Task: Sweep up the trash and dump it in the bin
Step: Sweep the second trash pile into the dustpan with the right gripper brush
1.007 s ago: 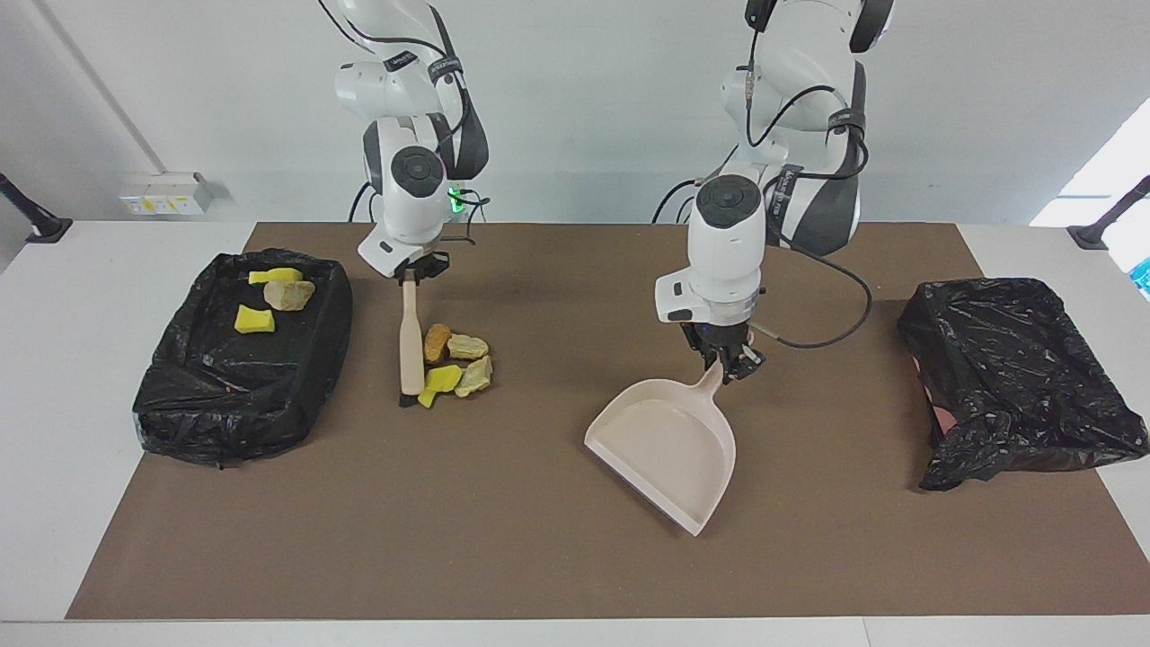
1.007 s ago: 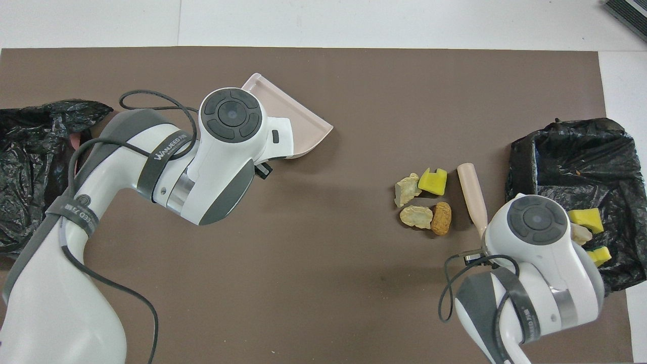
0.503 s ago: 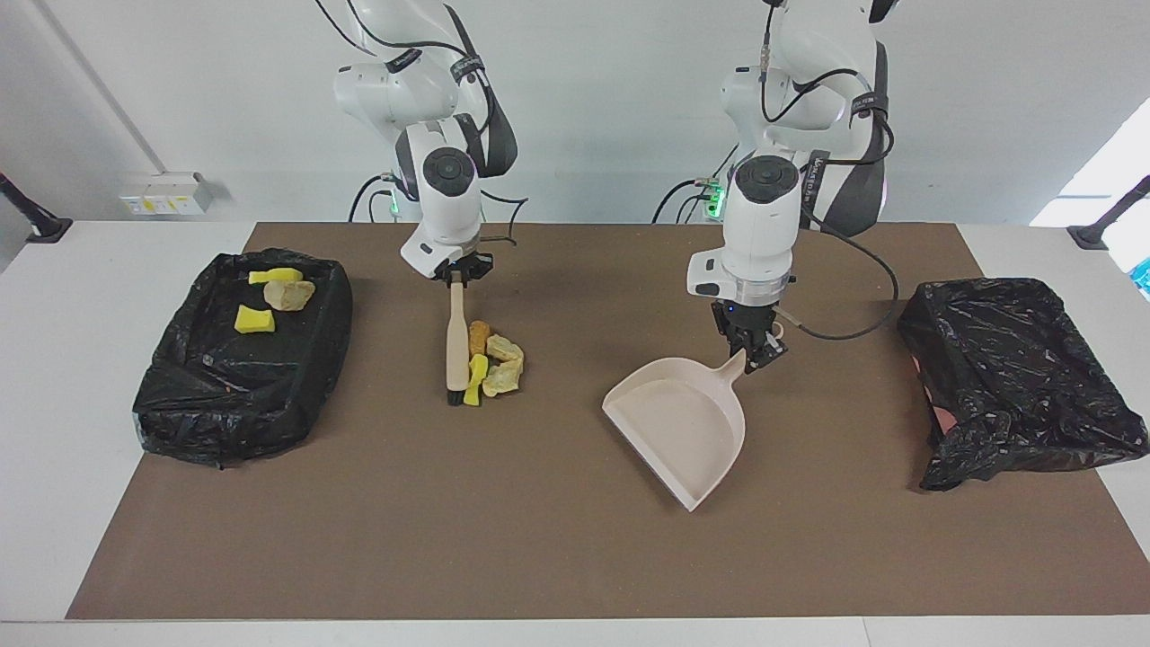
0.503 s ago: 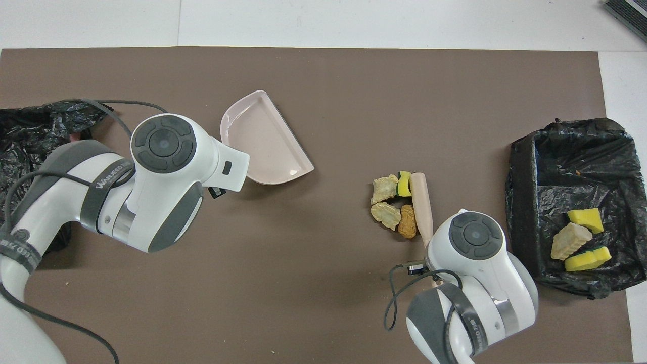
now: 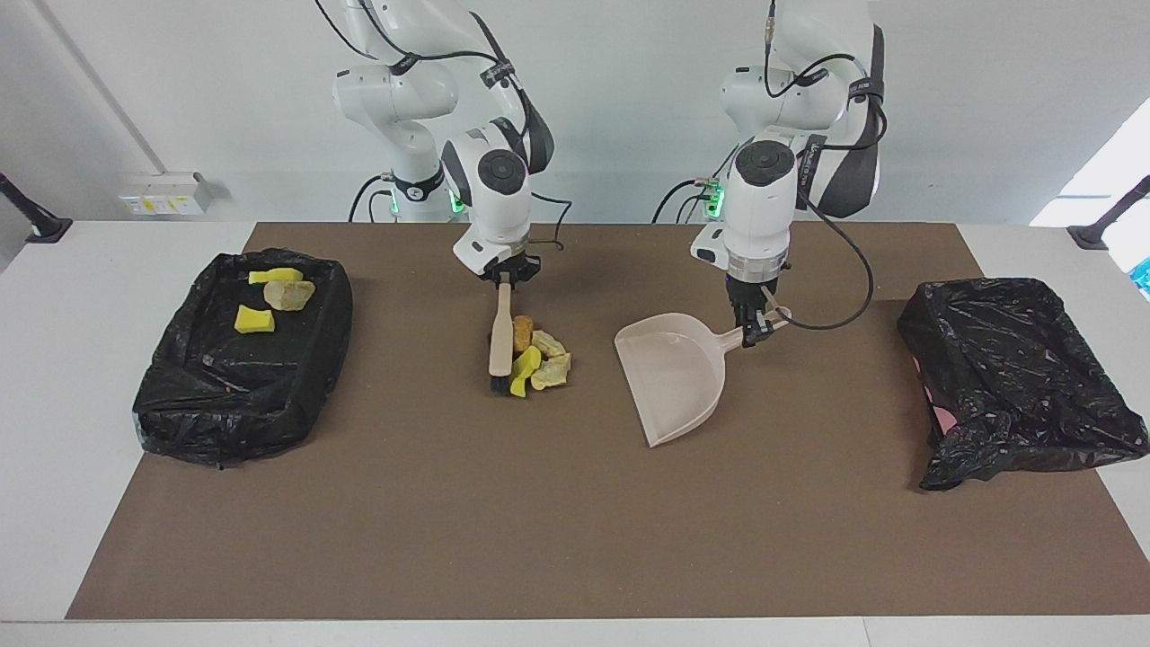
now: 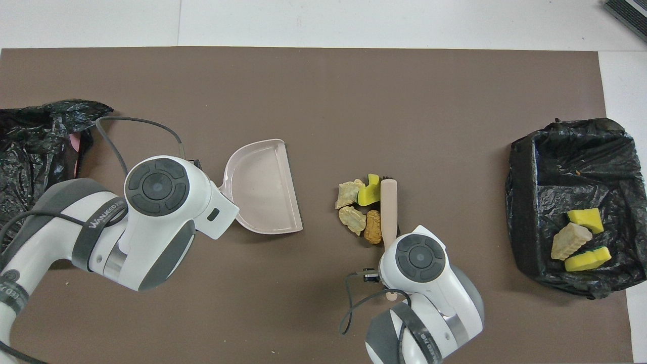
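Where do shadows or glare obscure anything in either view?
Facing view: bright window glare at the frame edge past the crumpled black bag, hiding nothing; soft shadow beside the beige plastic dustpan. Overhead view: even light, faint sheen on the black-lined bin.

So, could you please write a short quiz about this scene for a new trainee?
1. True or false: the dustpan already holds some trash.
2. Which tool is the right gripper shut on?
A. the brush
B. the dustpan
C. nothing
3. How many pieces lie in the open bin at the right arm's end of the table?

Key:
1. False. The pan is empty; the loose pile lies on the mat beside the brush.
2. A. The left gripper is shut on the dustpan's handle.
3. Three: two yellow sponge pieces and one beige lump.
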Controlling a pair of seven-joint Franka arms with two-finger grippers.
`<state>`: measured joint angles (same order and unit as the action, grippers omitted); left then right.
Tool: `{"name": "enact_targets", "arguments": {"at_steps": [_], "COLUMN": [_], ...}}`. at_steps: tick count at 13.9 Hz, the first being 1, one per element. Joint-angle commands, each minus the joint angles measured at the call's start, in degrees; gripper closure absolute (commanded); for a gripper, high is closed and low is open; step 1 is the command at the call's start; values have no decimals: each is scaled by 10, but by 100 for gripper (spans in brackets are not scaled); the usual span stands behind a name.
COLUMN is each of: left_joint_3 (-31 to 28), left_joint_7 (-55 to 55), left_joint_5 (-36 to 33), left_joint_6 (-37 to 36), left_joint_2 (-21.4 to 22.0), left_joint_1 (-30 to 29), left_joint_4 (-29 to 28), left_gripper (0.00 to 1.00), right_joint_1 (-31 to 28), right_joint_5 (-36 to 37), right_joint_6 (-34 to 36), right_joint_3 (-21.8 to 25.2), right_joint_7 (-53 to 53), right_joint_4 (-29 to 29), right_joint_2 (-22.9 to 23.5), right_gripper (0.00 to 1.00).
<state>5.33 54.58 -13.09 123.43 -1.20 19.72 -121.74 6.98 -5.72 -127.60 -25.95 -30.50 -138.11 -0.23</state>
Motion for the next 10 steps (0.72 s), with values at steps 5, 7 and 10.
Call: {"name": "enact_targets", "arguments": {"at_steps": [5, 7, 10], "left_joint_3": [-3, -2, -2], "left_joint_7": [-19, -54, -48], "left_joint_5": [-3, -4, -4], "left_joint_6": [43, 53, 103], "left_joint_2": [32, 36, 18], "left_joint_1": [66, 69, 79], "left_joint_4": [-68, -77, -87], "left_gripper": [100, 100, 100], "right_joint_1": [84, 109, 124], "right_joint_5": [-161, -189, -189], "right_joint_6": [-51, -51, -41], "right_joint_3": [-2, -2, -2], "right_joint_7": [11, 4, -4], "right_joint_4": [65, 80, 99], "right_joint_2": [54, 54, 45], "right_gripper": [100, 100, 100]}}
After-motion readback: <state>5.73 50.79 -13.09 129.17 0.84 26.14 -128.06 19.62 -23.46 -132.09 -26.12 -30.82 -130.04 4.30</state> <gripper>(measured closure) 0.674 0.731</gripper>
